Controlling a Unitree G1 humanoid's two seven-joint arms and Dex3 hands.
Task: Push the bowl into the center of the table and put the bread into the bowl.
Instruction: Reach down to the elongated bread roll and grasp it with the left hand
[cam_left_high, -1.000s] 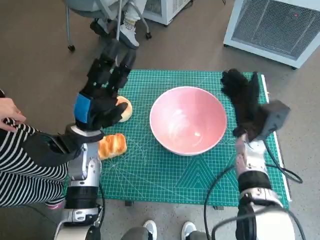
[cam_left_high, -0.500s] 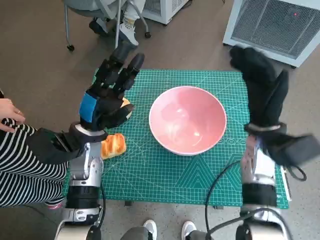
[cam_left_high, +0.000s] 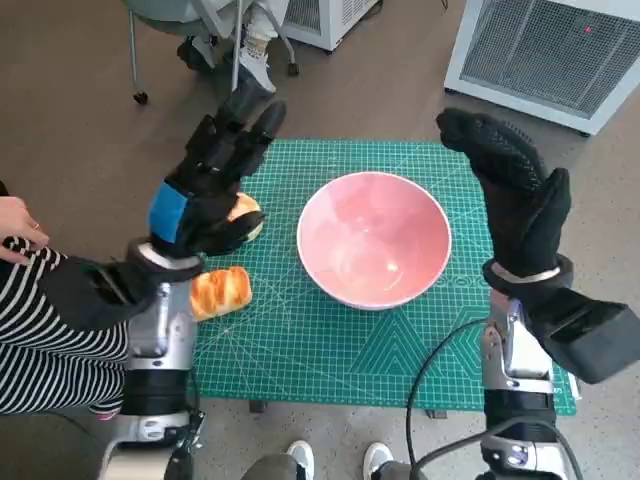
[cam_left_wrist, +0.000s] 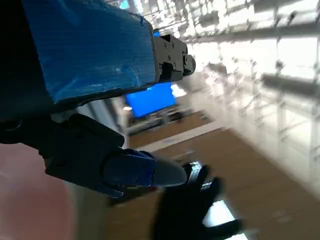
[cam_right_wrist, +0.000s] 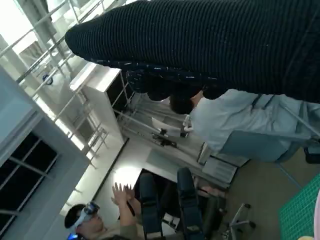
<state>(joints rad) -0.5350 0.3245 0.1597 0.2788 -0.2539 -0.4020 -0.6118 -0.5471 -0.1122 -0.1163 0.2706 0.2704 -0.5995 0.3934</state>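
A pink bowl (cam_left_high: 374, 239) stands on the green cutting mat (cam_left_high: 330, 340), near its middle and slightly toward the far side. One golden bread piece (cam_left_high: 222, 292) lies on the mat's left part. A second, rounder piece (cam_left_high: 247, 212) peeks out from under my left hand (cam_left_high: 205, 190), which is raised above it with fingers spread and holds nothing. On the right of the bowl my right hand (cam_left_high: 515, 195) is lifted upright, fingers extended, empty. The left wrist view shows the blue-taped hand (cam_left_wrist: 85, 55) and, blurred, the gloved right hand (cam_left_wrist: 190, 210).
A chair and a seated person's feet (cam_left_high: 255, 55) are beyond the mat's far edge. A white vented unit (cam_left_high: 545, 50) stands at the far right. A person in a striped sleeve (cam_left_high: 40, 310) is at the left. Other people (cam_right_wrist: 200, 112) appear in the right wrist view.
My right hand has risen from low beside the bowl to an upright raised pose. My left hand has stayed in place, its fingers about as open as before. Bowl and bread have not moved.
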